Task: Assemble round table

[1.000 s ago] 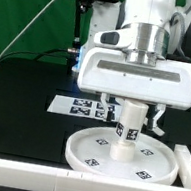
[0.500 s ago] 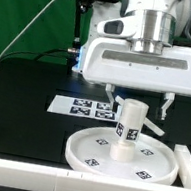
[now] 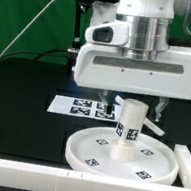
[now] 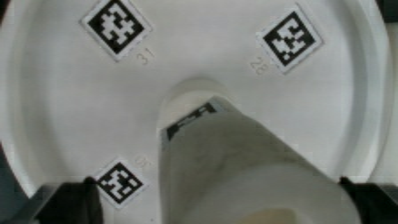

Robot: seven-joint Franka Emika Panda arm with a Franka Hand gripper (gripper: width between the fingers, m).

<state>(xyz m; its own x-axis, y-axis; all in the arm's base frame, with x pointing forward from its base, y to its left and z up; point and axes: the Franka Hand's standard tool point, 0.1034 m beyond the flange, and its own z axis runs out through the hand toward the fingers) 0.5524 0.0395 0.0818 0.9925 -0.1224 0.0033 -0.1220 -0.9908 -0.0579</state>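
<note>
We logged the gripper (image 3: 133, 109) with jaws spread either side of the upright leg (image 3: 129, 126) on the disc (image 3: 92, 150). Our judgement: centre, close squarely, turn without tilting.

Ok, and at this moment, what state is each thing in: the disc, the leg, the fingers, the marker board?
round disc: lying flat on the table, rim and tags facing up.
leg: standing upright at the disc's middle; whether it is fastened cannot be told.
gripper: open, fingers either side of the leg's top, not touching it.
marker board: flat on the table behind the disc.
</note>
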